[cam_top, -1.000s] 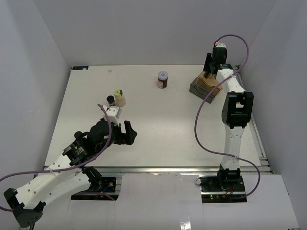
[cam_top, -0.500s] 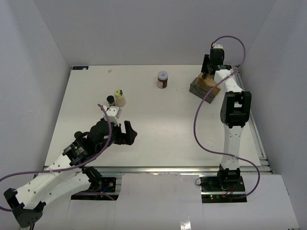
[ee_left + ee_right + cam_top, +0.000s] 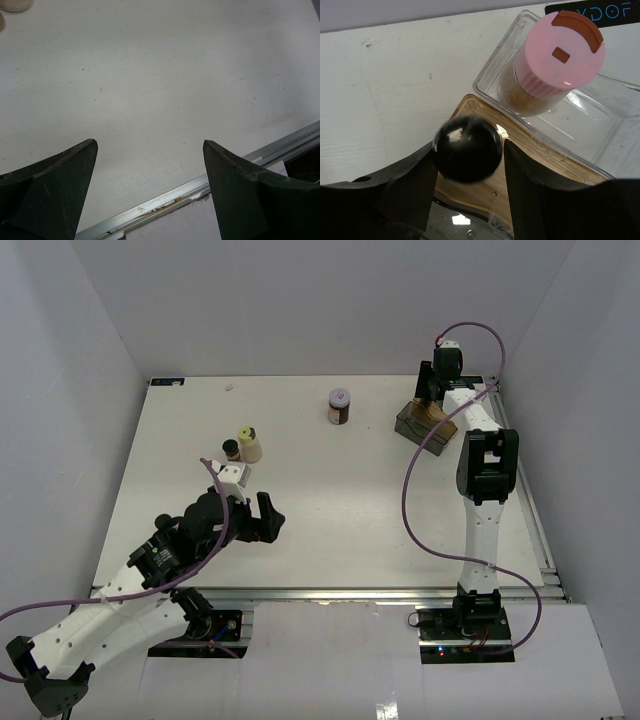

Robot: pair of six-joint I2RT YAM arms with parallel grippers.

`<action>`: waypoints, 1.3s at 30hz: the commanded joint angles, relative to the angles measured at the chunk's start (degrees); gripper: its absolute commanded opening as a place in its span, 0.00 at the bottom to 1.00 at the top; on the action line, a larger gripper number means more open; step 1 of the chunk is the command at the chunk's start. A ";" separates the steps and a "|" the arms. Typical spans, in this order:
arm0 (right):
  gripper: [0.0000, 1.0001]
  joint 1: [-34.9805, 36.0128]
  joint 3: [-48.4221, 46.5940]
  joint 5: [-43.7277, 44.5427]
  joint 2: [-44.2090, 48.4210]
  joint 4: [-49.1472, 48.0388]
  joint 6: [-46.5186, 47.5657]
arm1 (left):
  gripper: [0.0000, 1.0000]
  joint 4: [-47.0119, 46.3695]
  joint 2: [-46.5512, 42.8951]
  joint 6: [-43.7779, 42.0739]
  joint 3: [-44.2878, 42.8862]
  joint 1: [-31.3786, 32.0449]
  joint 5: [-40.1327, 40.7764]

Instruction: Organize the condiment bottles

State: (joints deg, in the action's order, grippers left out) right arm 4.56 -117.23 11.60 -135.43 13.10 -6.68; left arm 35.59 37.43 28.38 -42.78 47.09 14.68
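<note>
Filling the tray (image 3: 592,135): pink-capped jar (image 3: 560,55) inside; black-capped bottle (image 3: 467,149) between the right gripper (image 3: 470,147) fingers, grip unclear; left gripper (image 3: 149,145) spread wide; cream bottle (image 3: 249,446), small dark bottle (image 3: 231,448) and white-lidded jar (image 3: 340,406) not yet in.

Colour on a white desk (image 3: 330,490), faintly flecked with grey: a pink-capped bottle (image 3: 560,55) – its lid marked with a rust-brown arc and a small square, tan contents below – in a clear tray (image 3: 600,130) whose other half shows amber-brown. A black-capped bottle (image 3: 466,148) has a glossy top. The right claw (image 3: 469,150) is matt black; the left claw (image 3: 150,145) reads as very dark green-black. Elsewhere are a dark brown jar (image 3: 340,406) with a pale lid, a cream bottle (image 3: 248,445) with a pale yellow cap and a small dark bottle (image 3: 231,449) capped in black. The arms (image 3: 485,530) are white with black joints, the cables (image 3: 408,510) purple, the rail (image 3: 200,187) silver.
</note>
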 commanded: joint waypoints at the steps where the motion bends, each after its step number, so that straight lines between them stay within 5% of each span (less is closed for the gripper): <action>1: 0.63 0.28 -2.08 0.23 -0.05 -2.29 1.42 | 0.98 -0.26 -0.16 -0.26 0.07 0.11 0.27; 11: 0.72 0.28 -3.52 1.75 3.33 0.99 3.49 | 0.98 -0.18 0.27 -0.27 0.06 0.11 0.51; 20: 0.75 0.97 -1.17 -4.45 15.91 5.23 2.60 | 0.98 0.69 -0.21 0.73 -0.35 0.11 2.65; 27: 0.89 10.85 7.10 -13.06 23.38 1.23 6.27 | 0.98 0.63 -2.30 0.97 -0.11 0.11 3.25; 34: 0.96 19.26 14.39 -8.17 20.55 -11.91 9.44 | 0.98 0.88 -3.73 1.15 -0.15 0.11 3.21; 39: 0.97 20.09 10.83 -9.55 13.75 -14.54 7.59 | 0.98 0.70 -4.73 0.97 -0.02 0.11 3.22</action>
State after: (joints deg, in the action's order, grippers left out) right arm 26.00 -104.15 1.27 -117.26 5.10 0.66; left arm 36.03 33.77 29.02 -42.78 47.09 17.21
